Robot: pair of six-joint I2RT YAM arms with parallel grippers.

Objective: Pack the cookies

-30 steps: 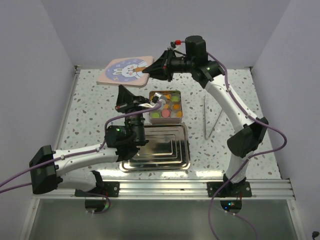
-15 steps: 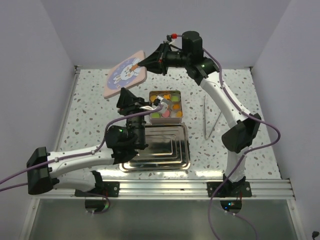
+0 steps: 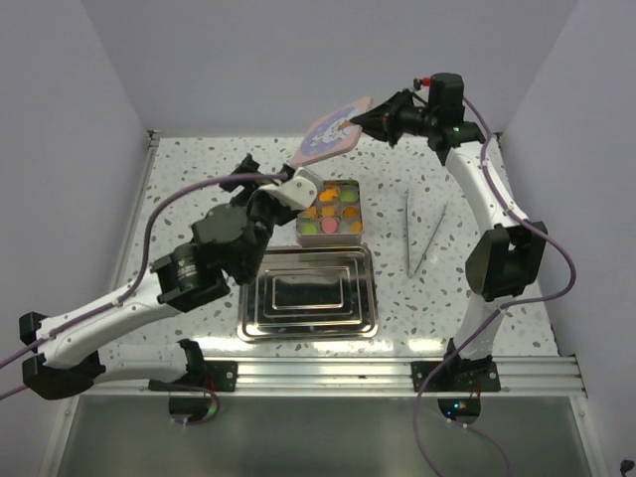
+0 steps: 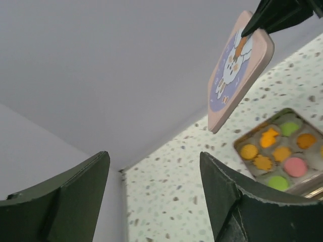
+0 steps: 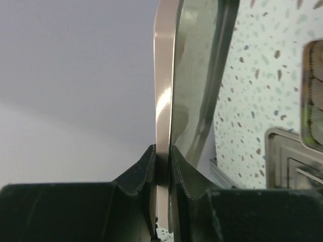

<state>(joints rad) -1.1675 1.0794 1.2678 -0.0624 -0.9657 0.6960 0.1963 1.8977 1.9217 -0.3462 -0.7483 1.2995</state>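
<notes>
Several cookies (image 3: 329, 211), orange, green and pink, lie in rows inside a small square tin (image 3: 359, 213) in the middle of the table. My left gripper (image 3: 270, 184) hovers just left of the tin, raised and open, nothing between its fingers (image 4: 229, 194). In the left wrist view the cookies (image 4: 295, 166) show at the lower right. The tin's pink lid (image 3: 333, 132) with a rabbit picture hangs tilted in the air behind the tin. My right gripper (image 3: 362, 118) is shut on the edge of the lid (image 5: 169, 75).
A stack of nested steel trays (image 3: 308, 293) lies in front of the tin. Long metal tweezers (image 3: 422, 234) rest on the table to the right. Walls close the table on three sides.
My left gripper has opened beside the tin. The right arm has carried the lid from the back left to the right, above the tin's far side.
</notes>
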